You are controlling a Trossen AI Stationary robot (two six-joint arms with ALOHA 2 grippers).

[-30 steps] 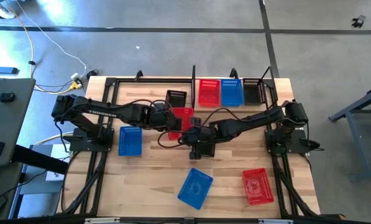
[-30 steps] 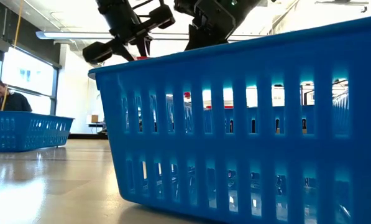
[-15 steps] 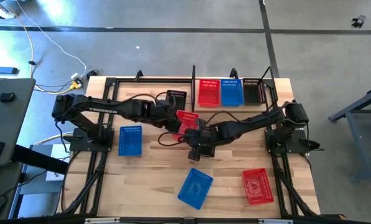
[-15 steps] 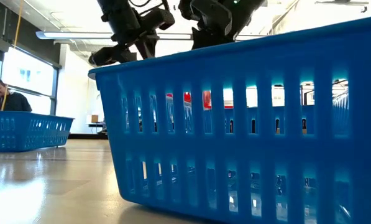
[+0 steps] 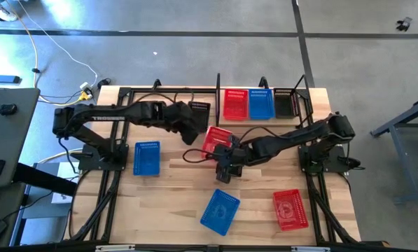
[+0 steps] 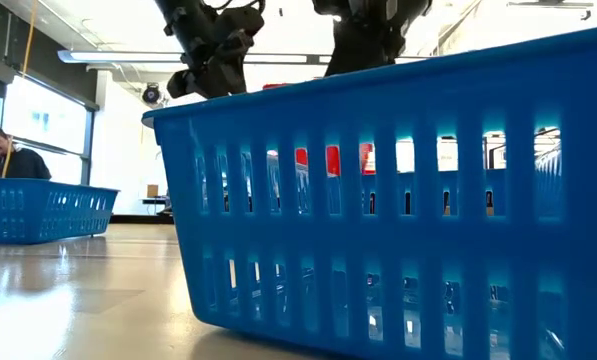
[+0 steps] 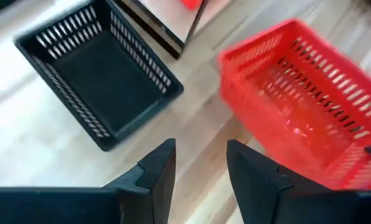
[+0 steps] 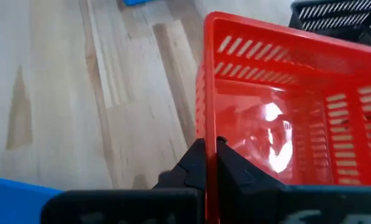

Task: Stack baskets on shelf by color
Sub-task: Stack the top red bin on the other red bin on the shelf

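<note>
A red basket (image 5: 217,140) hangs over the table's middle, with my right gripper (image 8: 211,146) shut on it at its near end (image 5: 225,152). My left gripper (image 7: 201,149) stands open just left of it (image 5: 192,130), with nothing between its fingers, over the gap between the red basket (image 7: 303,106) and a black basket (image 7: 98,74) that rests on the table. The shelf (image 5: 301,89) at the far right holds one red (image 5: 234,103), one blue (image 5: 260,103) and one black basket (image 5: 283,103) side by side on its floor. My right gripper pinches the red basket's end wall at its rim (image 8: 205,127), close to a corner, with one finger inside the basket and one outside. The fingers slant down from the table's right and near side. The basket looks lifted off the table and slightly tilted.
A blue basket (image 5: 147,157) sits at the left, another blue one (image 5: 219,211) near the front edge, and a red one (image 5: 290,208) at the front right. In the low view the near blue basket (image 6: 398,200) blocks most of the table. A person (image 6: 3,160) sits beyond the table's left.
My left gripper has opened and let go of the red basket, rolled its wrist and drawn back toward the far left. My right gripper has carried the basket a little to the right and up, and the basket has turned about in the hold.
</note>
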